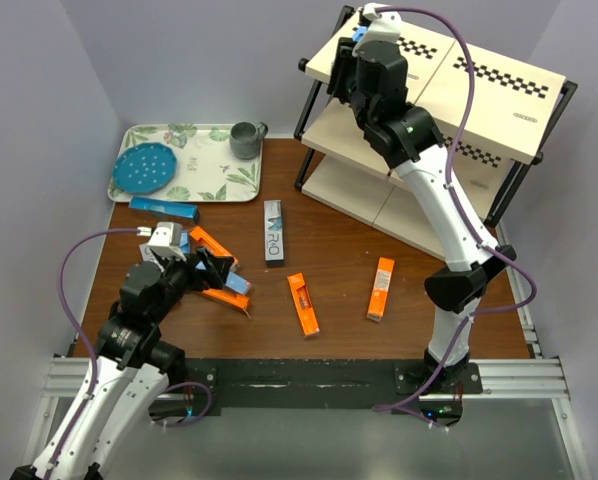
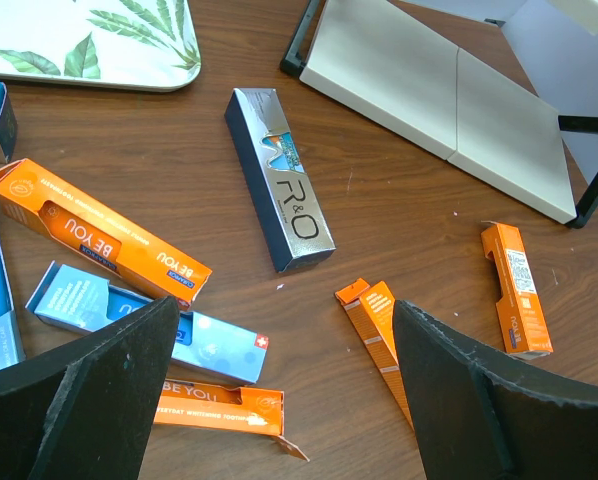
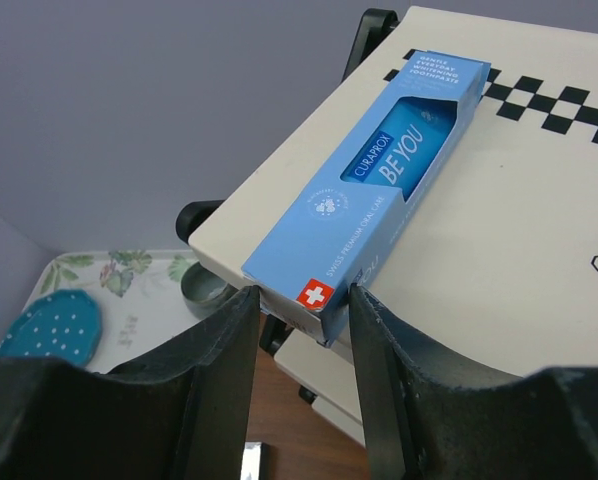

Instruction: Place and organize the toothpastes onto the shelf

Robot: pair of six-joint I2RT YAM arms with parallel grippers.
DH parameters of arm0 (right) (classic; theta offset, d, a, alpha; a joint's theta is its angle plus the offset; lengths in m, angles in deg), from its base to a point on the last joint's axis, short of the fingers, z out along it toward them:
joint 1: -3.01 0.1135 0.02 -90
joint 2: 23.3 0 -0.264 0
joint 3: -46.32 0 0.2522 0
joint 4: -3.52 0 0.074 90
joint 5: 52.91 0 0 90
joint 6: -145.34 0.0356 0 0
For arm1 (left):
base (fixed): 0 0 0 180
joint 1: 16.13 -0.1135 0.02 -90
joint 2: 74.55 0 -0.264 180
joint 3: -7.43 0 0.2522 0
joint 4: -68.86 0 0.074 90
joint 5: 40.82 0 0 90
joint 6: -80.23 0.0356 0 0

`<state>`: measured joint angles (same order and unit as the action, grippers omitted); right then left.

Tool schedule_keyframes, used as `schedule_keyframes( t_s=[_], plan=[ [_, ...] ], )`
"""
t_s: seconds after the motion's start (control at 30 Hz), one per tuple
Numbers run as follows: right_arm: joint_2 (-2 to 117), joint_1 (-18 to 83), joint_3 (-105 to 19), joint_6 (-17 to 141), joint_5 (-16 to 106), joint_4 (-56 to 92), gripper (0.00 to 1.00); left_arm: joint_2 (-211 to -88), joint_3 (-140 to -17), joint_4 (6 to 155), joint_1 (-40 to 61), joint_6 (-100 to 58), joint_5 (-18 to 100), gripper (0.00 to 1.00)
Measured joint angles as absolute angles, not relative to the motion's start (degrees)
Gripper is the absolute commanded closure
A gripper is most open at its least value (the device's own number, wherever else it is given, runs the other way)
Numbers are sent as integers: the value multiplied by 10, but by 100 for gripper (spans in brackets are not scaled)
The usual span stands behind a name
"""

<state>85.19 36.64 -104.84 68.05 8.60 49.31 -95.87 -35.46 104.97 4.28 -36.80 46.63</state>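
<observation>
My right gripper [image 3: 304,300] is at the top board of the shelf [image 3: 519,230], shut on the near end of a light blue toothpaste box [image 3: 379,180] that lies on the board's left edge; it also shows in the top view [image 1: 359,33]. My left gripper [image 2: 284,400] is open and empty, hovering over the table. Below it lie an orange box with a torn flap [image 2: 219,408], a light blue box [image 2: 149,325], a longer orange box [image 2: 99,232], a grey box [image 2: 279,180] and two more orange boxes [image 2: 379,335] [image 2: 517,288]. Another blue box [image 1: 165,208] lies near the tray.
A leaf-patterned tray [image 1: 219,180] at the back left holds a blue plate [image 1: 144,168] and a grey cup [image 1: 246,140]. The shelf [image 1: 499,75] stands at the back right, its lowest board [image 2: 429,95] near the grey box.
</observation>
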Motion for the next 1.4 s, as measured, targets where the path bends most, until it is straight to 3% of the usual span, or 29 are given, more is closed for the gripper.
schedule_keyframes(
  t_s=[0.63, 1.03, 1.2, 1.4],
  plan=[
    [861, 349, -1043, 667, 98, 469, 56, -959, -355, 1050, 43, -368, 467, 7],
    [804, 345, -984, 662, 176, 463, 31, -960, -355, 1050, 43, -368, 467, 7],
    [708, 346, -894, 666, 245, 452, 19, -965, -355, 1050, 43, -368, 469, 7],
    [567, 373, -692, 667, 305, 407, 14, -978, -355, 1048, 43, -368, 473, 7]
  ],
)
